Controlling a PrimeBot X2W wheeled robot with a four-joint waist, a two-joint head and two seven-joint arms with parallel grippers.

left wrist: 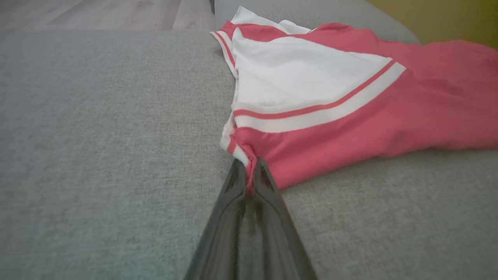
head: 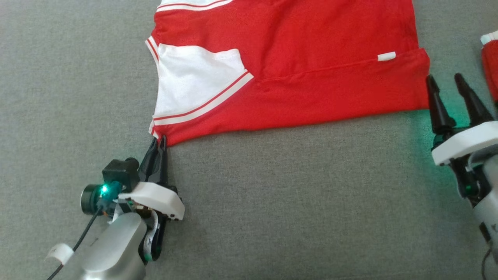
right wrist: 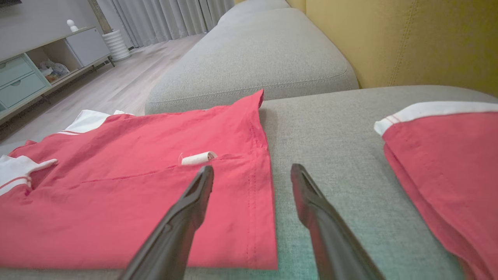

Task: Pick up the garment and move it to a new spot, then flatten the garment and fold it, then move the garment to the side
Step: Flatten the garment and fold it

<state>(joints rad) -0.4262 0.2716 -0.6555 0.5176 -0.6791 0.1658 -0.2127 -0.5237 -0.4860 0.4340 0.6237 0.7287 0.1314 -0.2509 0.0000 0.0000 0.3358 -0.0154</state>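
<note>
the left gripper (head: pixel 158 143) reaches up from the lower left on its pale forearm (head: pixel 113 249), tilted slightly to the right. its two dark fingers are pressed together, a corner of the garment (head: pixel 311 85) pinched between the tips. the right gripper (head: pixel 444 83) stands at the right edge, fingers pointing up and spread wide apart, holding nothing.

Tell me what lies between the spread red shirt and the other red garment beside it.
Bare grey cushion separates the shirt from the other garment; the open right tool hovers at the shirt's hem. The right wrist view shows it.
</note>
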